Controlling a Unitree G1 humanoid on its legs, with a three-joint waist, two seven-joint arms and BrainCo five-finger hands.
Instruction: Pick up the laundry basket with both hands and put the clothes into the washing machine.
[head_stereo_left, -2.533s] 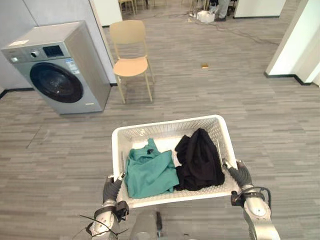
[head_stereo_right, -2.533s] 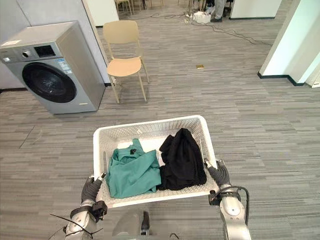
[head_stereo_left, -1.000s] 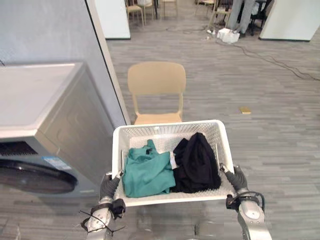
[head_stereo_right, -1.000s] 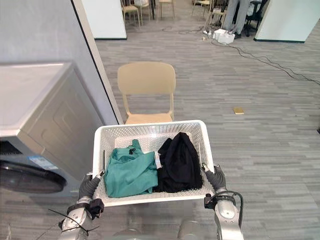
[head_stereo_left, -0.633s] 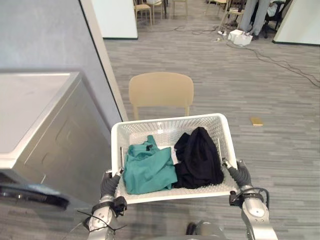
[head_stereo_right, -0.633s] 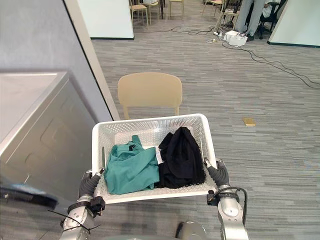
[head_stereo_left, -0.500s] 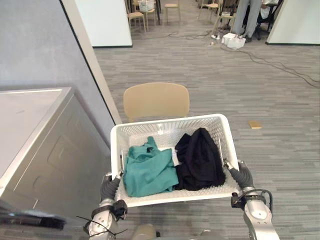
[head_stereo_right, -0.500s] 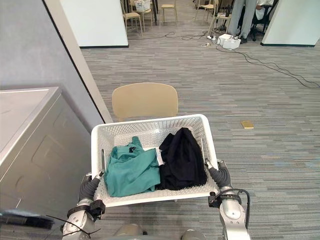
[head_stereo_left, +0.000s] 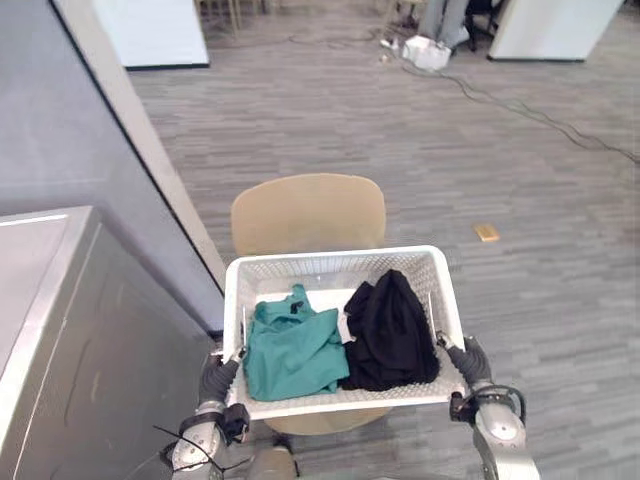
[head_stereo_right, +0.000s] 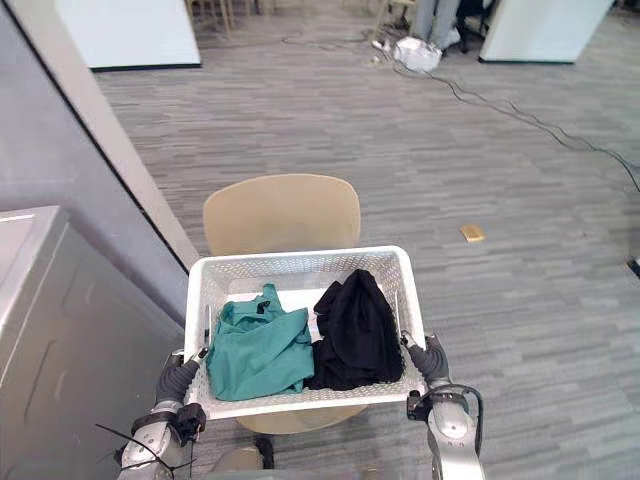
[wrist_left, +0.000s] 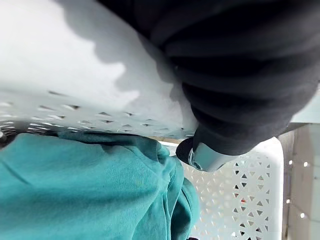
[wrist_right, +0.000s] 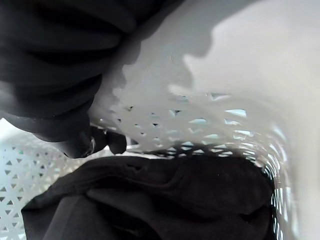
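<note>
Camera has swung since the earlier frame: washing machine (head_stereo_left: 100, 350) now sits further into the lower left, chair (head_stereo_left: 308, 212) straight behind the load. Laundry basket (head_stereo_left: 330, 268) hangs at lower centre, over the chair seat. Inside, teal garment (head_stereo_left: 290, 350) left, black garment (head_stereo_left: 395, 330) right, touching. Left hand (head_stereo_left: 216, 380) and right hand (head_stereo_left: 468, 362) each curl round a side rim, gripping it.

beige chair (head_stereo_left: 308, 212) | small tan block (head_stereo_left: 487, 232) right of chair | white box (head_stereo_left: 418, 52) beyond
</note>
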